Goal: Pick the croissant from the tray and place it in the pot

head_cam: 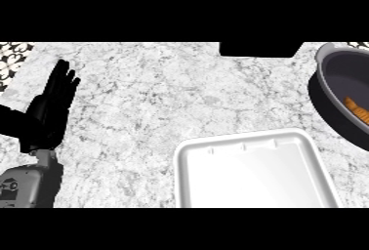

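Croissant (pixel 356 108) half cut off inside pot (pixel 333 73), right edge. Tray (pixel 252 171) bare. Left hand (pixel 52 105) resting left, fingers straight, released. Right hand unseen.

It was a kitchen. A speckled grey-white stone countertop (pixel 158 102) filled the view, a dark pot (pixel 338 97) stood at its right edge, a white tray (pixel 252 171) lay near, and patterned tiling (pixel 13 58) showed top left.
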You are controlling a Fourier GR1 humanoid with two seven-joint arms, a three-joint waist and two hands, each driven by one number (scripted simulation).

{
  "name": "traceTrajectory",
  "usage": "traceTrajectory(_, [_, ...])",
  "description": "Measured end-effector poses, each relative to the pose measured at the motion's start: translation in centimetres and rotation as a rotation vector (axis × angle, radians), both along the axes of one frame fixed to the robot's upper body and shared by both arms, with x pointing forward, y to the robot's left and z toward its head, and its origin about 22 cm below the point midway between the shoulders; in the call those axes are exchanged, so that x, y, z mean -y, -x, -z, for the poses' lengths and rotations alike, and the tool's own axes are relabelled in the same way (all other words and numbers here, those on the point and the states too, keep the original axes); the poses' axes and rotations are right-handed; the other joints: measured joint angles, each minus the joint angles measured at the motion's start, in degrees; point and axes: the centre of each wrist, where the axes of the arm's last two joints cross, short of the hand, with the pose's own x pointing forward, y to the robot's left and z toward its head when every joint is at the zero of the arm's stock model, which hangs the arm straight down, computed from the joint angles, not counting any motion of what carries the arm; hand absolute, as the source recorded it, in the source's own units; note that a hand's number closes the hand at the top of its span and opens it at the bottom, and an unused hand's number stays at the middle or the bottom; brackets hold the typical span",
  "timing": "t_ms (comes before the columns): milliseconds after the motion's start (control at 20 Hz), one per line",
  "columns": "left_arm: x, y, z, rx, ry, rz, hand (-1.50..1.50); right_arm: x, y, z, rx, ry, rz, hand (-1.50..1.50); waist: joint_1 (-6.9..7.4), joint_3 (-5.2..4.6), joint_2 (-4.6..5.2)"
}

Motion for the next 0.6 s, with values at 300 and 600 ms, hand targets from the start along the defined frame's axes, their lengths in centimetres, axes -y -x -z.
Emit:
traceTrajectory(300, [0.1, 0.1, -0.1, 0.006, 0.005, 0.0, 0.0, 1.7, 1.6, -1.6, -0.023, 0.006, 0.018, -1.5, 0.19, 0.15, 0.16])
traceTrajectory(600, [-0.2, 0.2, -0.3, 0.01, 0.012, 0.003, 0.0, 2.8, 2.8, -2.6, -0.032, 0.028, 0.035, -1.5, 0.28, 0.25, 0.2])
